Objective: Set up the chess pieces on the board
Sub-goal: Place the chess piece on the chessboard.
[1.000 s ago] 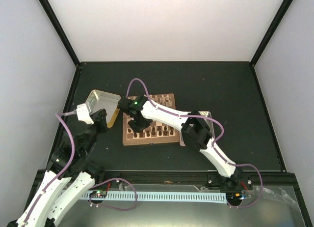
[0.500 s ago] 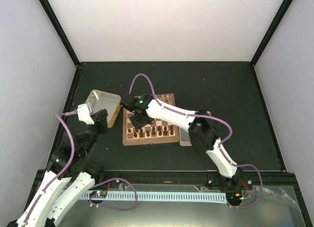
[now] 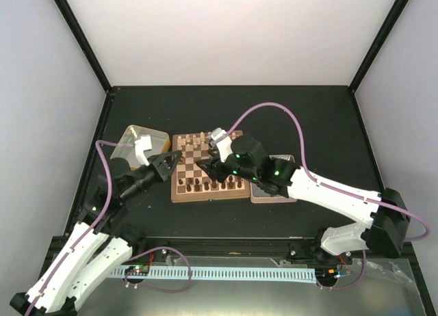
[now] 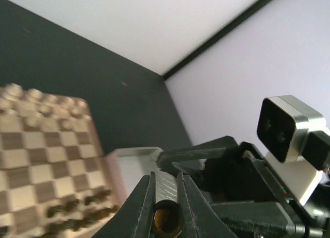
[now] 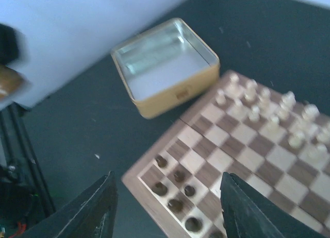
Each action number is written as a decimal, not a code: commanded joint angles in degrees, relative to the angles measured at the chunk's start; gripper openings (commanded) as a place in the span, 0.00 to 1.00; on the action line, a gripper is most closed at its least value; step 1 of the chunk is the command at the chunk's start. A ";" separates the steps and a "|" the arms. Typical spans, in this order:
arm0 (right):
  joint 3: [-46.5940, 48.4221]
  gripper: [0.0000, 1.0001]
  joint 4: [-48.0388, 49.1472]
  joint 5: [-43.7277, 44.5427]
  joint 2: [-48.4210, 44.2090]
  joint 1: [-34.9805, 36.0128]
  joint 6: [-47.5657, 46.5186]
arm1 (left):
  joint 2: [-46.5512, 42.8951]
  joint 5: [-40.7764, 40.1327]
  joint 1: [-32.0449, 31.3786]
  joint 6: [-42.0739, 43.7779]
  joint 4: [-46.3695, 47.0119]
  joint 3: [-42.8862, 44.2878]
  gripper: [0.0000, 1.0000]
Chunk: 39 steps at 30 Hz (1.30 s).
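Observation:
The board (image 3: 226, 172) lies mid-table. Dark brown chess pieces (image 3: 205, 186) stand on its near rows and show in the right wrist view (image 5: 178, 184). Pale cream pieces (image 3: 195, 141) stand on the far rows. My left gripper (image 3: 174, 159) hovers at the board's left edge, shut on a dark brown piece (image 4: 166, 221) seen end-on between its fingers. My right gripper (image 3: 203, 165) is open and empty above the middle of the board; in its own view (image 5: 170, 207) the dark pieces lie between its spread fingers.
An open gold tin (image 3: 140, 141) stands left of the board and shows in the right wrist view (image 5: 165, 63). A silver tin (image 3: 270, 191) sits at the board's right edge, mostly under my right arm; it also shows in the left wrist view (image 4: 135, 166).
My left gripper moved from beside the gold tin to the board's left edge. My right arm swung back to the right, so its gripper now sits further right over the board.

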 commanded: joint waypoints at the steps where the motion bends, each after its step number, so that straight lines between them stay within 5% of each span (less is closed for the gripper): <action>1: -4.96 0.59 16.85 -7.51 -4.48 0.23 -5.67 | 3.38 14.45 0.58 -10.28 11.57 -0.16 0.05; 10: -2.62 0.57 14.90 -10.29 -4.92 1.26 -12.34 | 7.93 19.95 0.51 -13.48 13.70 0.37 0.05; 18: -0.41 0.37 11.31 -10.71 -2.98 1.48 -14.11 | 8.43 20.34 0.52 -13.64 14.30 0.30 0.06; 26: -0.60 0.48 9.28 -8.25 -3.28 1.42 -15.67 | 7.77 19.91 0.50 -13.24 14.61 0.21 0.07; 30: 0.08 0.35 8.41 -8.32 -2.74 1.48 -16.76 | 7.79 20.27 0.50 -12.77 14.73 0.39 0.07; 39: 2.20 0.27 8.06 -6.10 -2.09 1.47 -17.75 | 7.76 21.31 0.50 -10.05 12.57 1.16 0.09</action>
